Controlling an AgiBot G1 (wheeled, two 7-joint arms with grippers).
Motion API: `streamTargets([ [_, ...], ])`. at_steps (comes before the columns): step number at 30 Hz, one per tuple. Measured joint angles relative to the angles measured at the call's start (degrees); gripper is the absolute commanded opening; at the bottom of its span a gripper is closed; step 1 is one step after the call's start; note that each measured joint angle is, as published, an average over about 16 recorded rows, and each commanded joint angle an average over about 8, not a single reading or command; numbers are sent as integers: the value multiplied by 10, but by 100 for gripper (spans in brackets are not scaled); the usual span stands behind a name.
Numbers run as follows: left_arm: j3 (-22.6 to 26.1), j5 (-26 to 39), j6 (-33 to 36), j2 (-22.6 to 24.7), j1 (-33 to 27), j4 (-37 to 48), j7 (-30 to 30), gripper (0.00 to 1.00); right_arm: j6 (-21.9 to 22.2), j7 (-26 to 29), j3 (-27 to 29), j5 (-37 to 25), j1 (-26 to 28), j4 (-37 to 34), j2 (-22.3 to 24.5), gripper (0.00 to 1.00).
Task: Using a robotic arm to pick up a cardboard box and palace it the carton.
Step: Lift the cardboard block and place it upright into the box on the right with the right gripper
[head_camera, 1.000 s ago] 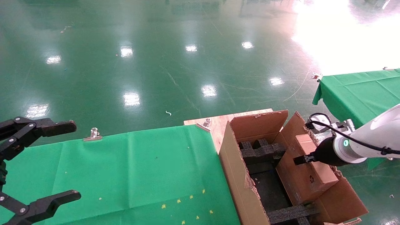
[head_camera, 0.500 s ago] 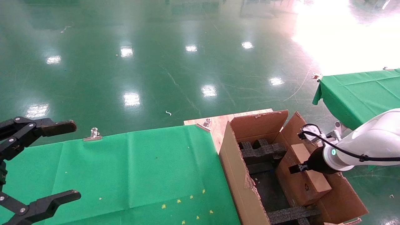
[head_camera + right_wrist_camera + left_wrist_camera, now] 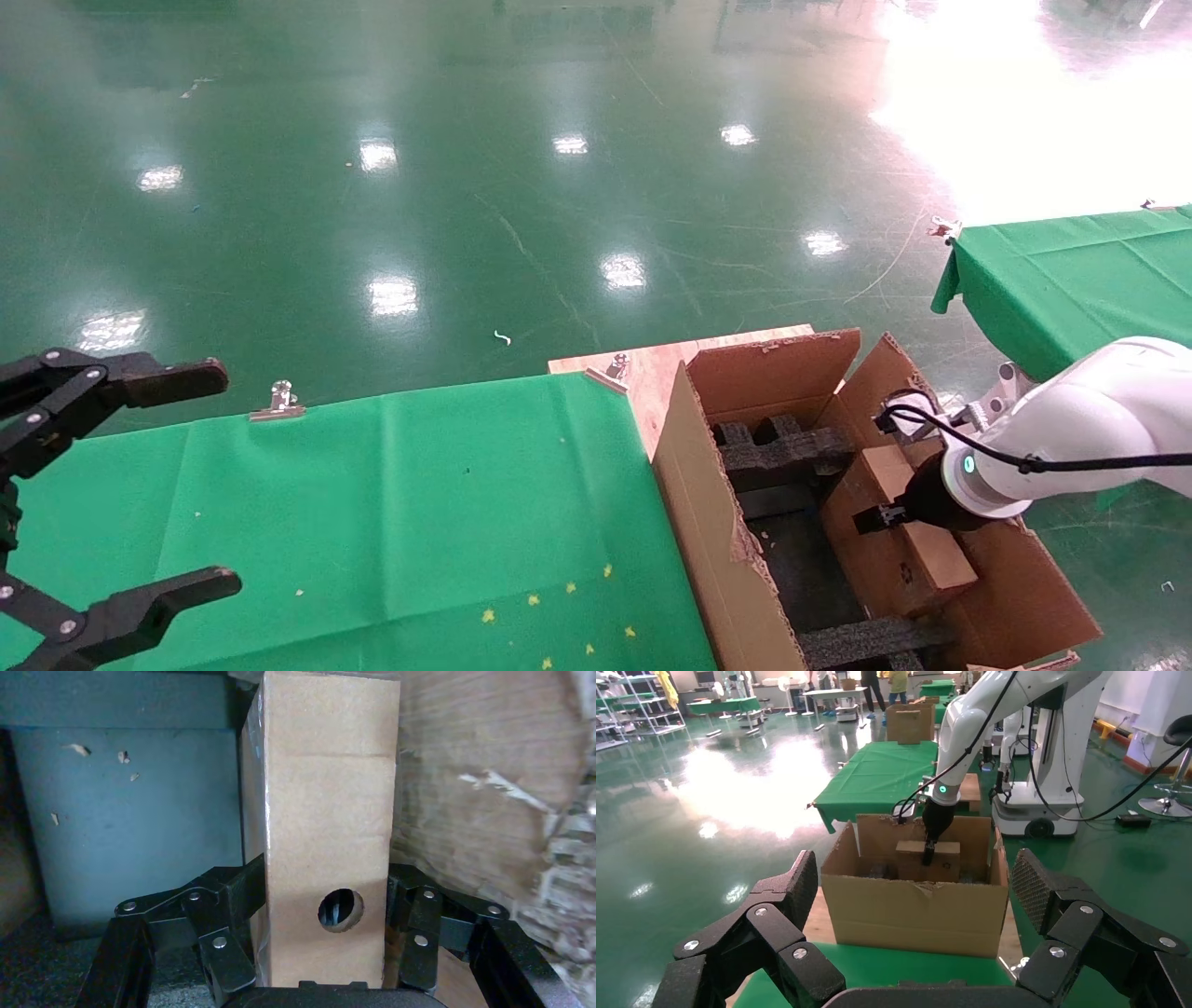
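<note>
The white robotic arm (image 3: 1071,438) reaches into the large open carton (image 3: 708,522) at the right end of the table. Its right gripper (image 3: 885,515) is shut on the small cardboard box (image 3: 931,562), which stands on edge inside the carton against the far right wall. In the right wrist view the fingers (image 3: 232,892) press both sides of the box (image 3: 327,811), with its round hole facing the camera. The left wrist view shows the carton (image 3: 916,913) from the side, with the box (image 3: 945,862) low inside it. My left gripper (image 3: 216,480) hangs open at the far left.
Black foam inserts (image 3: 773,452) line the carton's floor and far end. The carton sits on a wooden board (image 3: 652,368) beside the green cloth (image 3: 419,503), which metal clips (image 3: 277,401) hold down. A second green table (image 3: 1071,270) stands at the right.
The right arm has lowered the cardboard box deeper into the carton, along its right wall and a little toward me. The left gripper has not moved.
</note>
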Motion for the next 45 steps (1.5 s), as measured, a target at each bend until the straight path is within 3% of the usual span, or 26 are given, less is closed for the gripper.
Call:
streamTargets([
  [3,0,0,0,0,0,0,0,100,-1,-17,3,16,-7,-14,-5,0],
  [5,0,0,0,0,0,0,0,100,-2,-28,6,25,-12,-22,-8,9],
  [11,0,0,0,0,0,0,0,100,-4,-50,11,44,-20,-37,-13,84],
  [13,0,0,0,0,0,0,0,100,-3,-54,12,47,-21,-39,-13,100],
  [33,0,0,0,0,0,0,0,100,-6,-54,12,45,-15,-37,-12,100],
  [45,0,0,0,0,0,0,0,100,1,-55,21,38,15,-38,-11,100],
])
